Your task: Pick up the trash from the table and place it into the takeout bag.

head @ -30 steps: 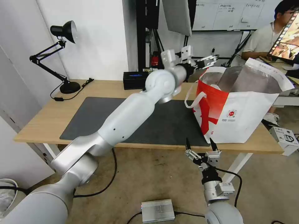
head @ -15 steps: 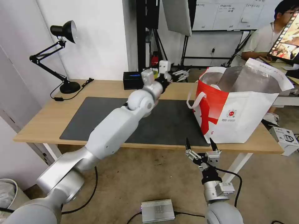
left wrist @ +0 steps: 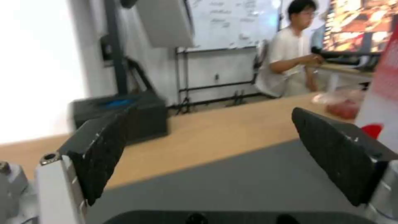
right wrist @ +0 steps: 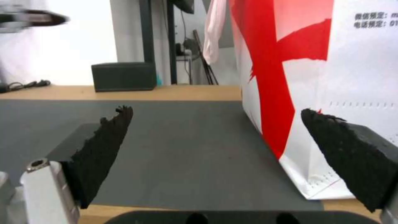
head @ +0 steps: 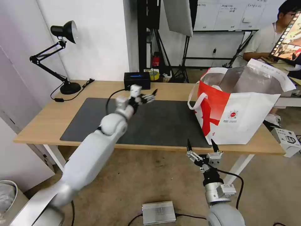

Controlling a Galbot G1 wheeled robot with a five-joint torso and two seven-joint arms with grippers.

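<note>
The takeout bag [head: 247,110] stands open on the right end of the table [head: 44,122], its foil lining showing. My left gripper [head: 152,95] hovers open and empty over the dark mat [head: 169,125], left of the bag. In the left wrist view my left gripper [left wrist: 209,112] faces a clear pack of red trash [left wrist: 342,104] lying on the wood beside the bag's edge [left wrist: 385,90]. My right gripper [head: 201,142] hovers open above table height at the table's front edge; its wrist view shows my right gripper [right wrist: 216,110] empty, facing the bag [right wrist: 340,77].
A small black box [head: 136,81] sits at the table's back edge, and a black desk lamp [head: 64,59] stands at the back left. A grey metal unit [head: 159,212] lies on the floor. A person sits at a desk behind the bag.
My left arm has drawn back from above the bag's mouth, moving left and down over the mat with its gripper open. The right arm has not moved.
</note>
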